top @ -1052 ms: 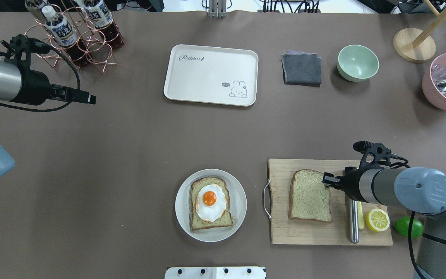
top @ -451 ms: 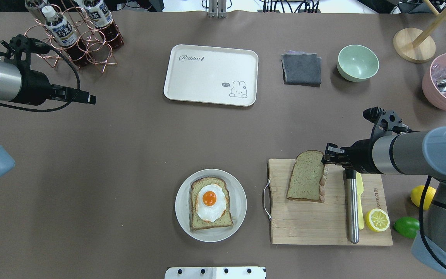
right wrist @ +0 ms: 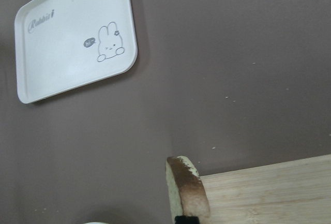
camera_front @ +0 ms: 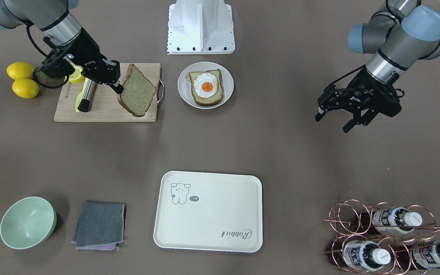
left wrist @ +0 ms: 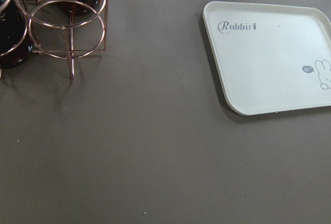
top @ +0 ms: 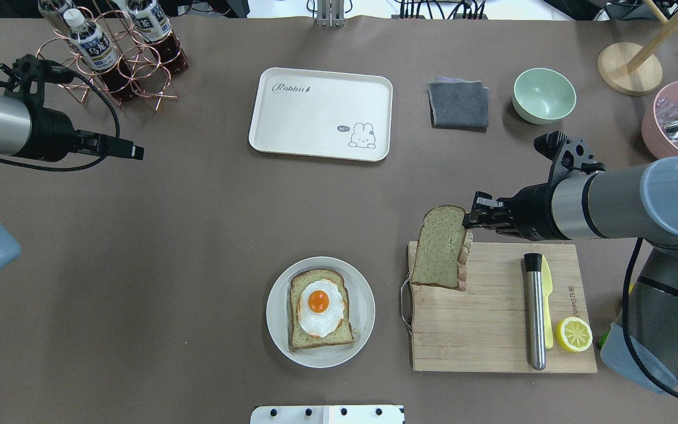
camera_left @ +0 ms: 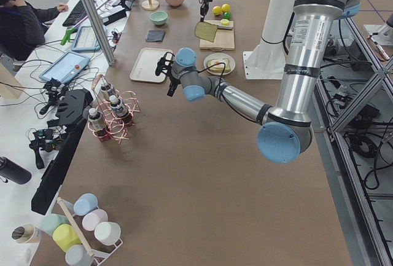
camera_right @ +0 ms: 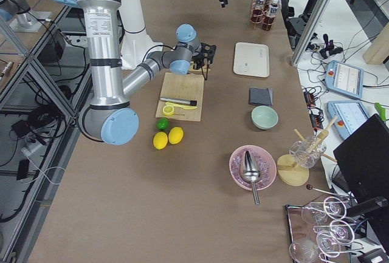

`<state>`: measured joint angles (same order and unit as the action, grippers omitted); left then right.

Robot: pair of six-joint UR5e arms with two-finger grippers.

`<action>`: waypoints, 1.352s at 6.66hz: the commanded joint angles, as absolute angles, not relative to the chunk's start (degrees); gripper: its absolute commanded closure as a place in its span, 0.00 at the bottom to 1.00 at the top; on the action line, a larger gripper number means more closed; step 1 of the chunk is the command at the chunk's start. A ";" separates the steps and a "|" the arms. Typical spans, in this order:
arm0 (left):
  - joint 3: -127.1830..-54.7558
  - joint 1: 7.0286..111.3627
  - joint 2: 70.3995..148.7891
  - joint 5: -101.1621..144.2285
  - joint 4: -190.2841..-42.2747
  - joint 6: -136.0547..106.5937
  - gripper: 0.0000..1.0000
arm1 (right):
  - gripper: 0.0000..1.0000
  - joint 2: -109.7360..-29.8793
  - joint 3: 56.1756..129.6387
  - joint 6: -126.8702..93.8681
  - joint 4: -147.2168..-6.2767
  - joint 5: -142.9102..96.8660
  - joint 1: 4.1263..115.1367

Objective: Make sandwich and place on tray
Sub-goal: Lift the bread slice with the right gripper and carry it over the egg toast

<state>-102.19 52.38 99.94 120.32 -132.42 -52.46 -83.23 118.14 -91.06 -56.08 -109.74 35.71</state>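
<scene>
My right gripper (top: 469,221) is shut on the edge of a speckled bread slice (top: 438,247). It holds the slice tilted on edge above the far left corner of the wooden cutting board (top: 492,330); both also show in the front view, gripper (camera_front: 118,86) and slice (camera_front: 138,91). A second bread slice (top: 301,338) with a fried egg (top: 318,306) on it lies on the round white plate (top: 274,330). The cream tray (top: 315,112) is bare at the far centre. My left gripper (camera_front: 331,124) is open and holds nothing, above the table at far left.
A steel muddler (top: 534,312) and a lemon half (top: 573,334) lie on the board. A grey cloth (top: 458,105) and a green bowl (top: 544,94) sit right of the tray. A copper bottle rack (top: 115,53) stands far left, a pink bowl (top: 668,135) far right.
My right gripper has lifted the bread slice from lying flat on the board and carried it up and to the left, so it now hangs tilted. The left arm has barely moved.
</scene>
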 commanded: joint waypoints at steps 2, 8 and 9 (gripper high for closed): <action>-101.78 52.38 99.67 120.85 -132.19 -52.56 0.02 | 1.00 -71.68 117.60 -91.05 -63.58 -109.26 32.71; -101.60 53.26 98.26 122.26 -131.92 -54.93 0.02 | 1.00 -61.35 110.40 -79.04 -65.31 -101.25 19.52; -101.69 53.17 98.26 122.26 -131.92 -55.71 0.02 | 1.00 -61.26 110.48 -78.75 -65.22 -100.29 17.86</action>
<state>-101.66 53.19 98.29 122.24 -131.92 -55.13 -61.40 110.75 -79.93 -65.38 -101.01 19.38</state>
